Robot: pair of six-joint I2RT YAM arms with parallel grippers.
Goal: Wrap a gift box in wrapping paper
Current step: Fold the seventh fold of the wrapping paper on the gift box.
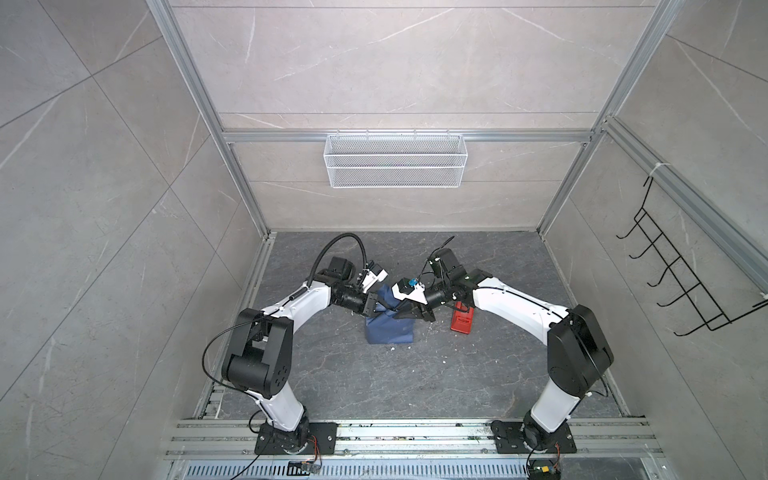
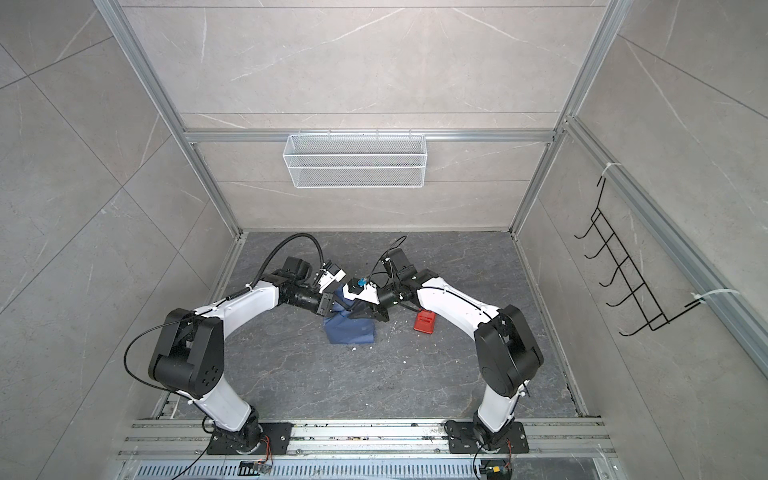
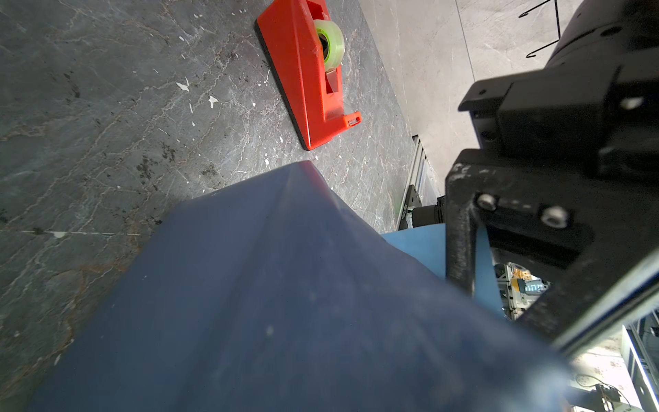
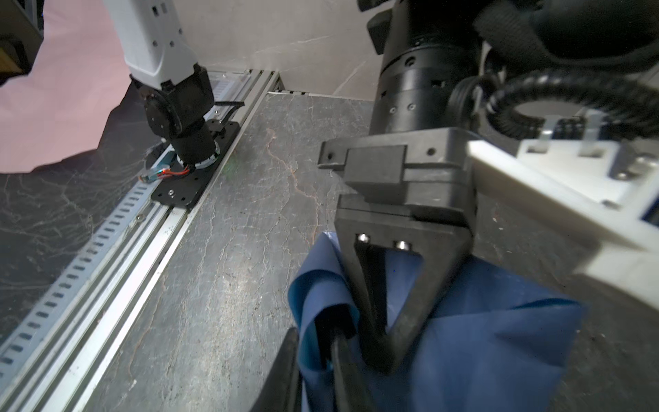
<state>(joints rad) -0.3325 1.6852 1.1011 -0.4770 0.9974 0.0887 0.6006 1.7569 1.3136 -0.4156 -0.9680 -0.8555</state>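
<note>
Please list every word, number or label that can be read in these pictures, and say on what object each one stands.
No text can be read with certainty.
Raised marks on top of the red tape dispenser: too small to read.
Small printed label in the left wrist view: too blurred to read.

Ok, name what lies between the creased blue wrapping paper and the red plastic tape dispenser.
Between the creased blue wrapping paper and the red plastic tape dispenser: only bare dark stone tabletop with white flecks, per the left wrist view.
</note>
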